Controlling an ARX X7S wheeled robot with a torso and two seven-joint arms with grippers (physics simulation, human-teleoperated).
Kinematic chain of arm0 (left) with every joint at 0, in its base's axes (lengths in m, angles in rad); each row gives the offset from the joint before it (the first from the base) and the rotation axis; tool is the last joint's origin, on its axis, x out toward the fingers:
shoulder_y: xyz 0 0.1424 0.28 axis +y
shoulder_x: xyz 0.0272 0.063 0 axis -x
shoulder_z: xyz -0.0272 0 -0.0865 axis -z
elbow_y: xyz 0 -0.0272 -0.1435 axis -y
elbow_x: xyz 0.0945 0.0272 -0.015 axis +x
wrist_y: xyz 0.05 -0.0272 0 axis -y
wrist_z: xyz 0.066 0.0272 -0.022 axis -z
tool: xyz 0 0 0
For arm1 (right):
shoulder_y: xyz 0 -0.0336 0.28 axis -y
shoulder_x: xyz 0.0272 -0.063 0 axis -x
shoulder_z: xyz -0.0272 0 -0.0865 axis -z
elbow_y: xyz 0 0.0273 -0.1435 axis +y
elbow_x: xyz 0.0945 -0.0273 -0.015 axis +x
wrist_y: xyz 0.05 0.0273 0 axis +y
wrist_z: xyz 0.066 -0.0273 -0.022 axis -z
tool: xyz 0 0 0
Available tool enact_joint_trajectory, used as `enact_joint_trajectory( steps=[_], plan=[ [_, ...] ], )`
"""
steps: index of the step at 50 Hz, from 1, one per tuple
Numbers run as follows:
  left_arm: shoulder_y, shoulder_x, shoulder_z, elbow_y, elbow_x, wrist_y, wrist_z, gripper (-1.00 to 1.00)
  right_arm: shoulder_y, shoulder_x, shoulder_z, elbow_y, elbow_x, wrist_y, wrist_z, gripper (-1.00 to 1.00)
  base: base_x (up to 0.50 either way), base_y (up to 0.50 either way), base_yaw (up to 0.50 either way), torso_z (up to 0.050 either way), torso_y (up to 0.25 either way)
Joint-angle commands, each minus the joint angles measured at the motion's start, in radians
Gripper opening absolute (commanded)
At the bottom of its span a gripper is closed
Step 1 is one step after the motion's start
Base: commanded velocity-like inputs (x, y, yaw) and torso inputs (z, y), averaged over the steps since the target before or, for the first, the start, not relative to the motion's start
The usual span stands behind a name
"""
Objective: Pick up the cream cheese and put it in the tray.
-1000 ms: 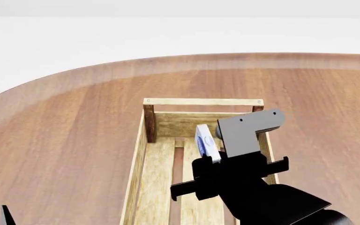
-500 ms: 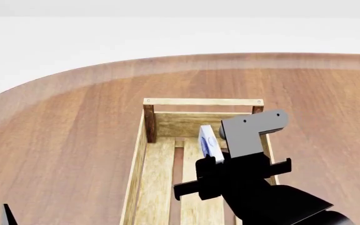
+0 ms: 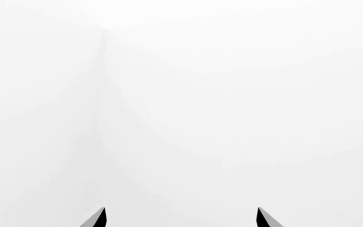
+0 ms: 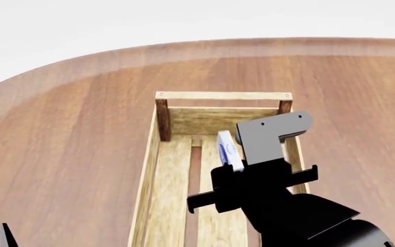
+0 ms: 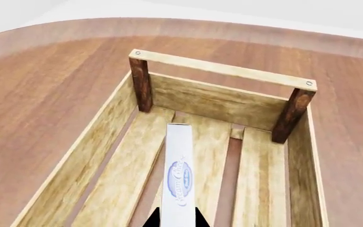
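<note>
Placing step judged in hand: the cream cheese (image 5: 179, 177) is held on edge by the right gripper (image 5: 176, 218), fingers closed on it, at lower centre of the right wrist frame, above the slats near the far end of the tray (image 5: 224, 69) on the worktop (image 4: 67, 128). Whether it touches the slats cannot be told. Next, lowering and release are called for. The left gripper (image 3: 180, 218) is seen idle, fingers spread wide, holding nothing.

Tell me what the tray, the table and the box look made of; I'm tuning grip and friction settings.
Tray: pale unfinished-looking wood, grain on the slats, darker brown corner posts. Table: reddish-brown wood with a soft sheen, streaked grain. Cream cheese: likely printed cardboard, smooth white with a blue logo, held in the right gripper.
</note>
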Motion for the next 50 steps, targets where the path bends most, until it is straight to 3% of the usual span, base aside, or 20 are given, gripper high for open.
enact_joint_trajectory(
  steps=[1,22,50],
  plan=[
    [0.001,-0.001,-0.001,0.0,0.002,0.001,-0.006,1.0,0.043,-0.007,0.008,-0.025,0.0,0.048,0.03,-1.0,0.0,0.0,0.0,0.0,-0.09],
    [-0.005,0.001,0.008,-0.004,0.007,-0.012,-0.005,1.0,0.085,0.013,0.05,-0.073,0.109,0.25,0.131,-1.0,0.0,0.0,0.0,0.0,-0.088],
    [-0.004,-0.001,0.008,-0.004,0.009,-0.007,-0.015,1.0,0.098,0.011,0.055,-0.111,0.153,0.291,0.163,-1.0,0.0,0.0,0.0,0.0,-0.088]
  ],
)
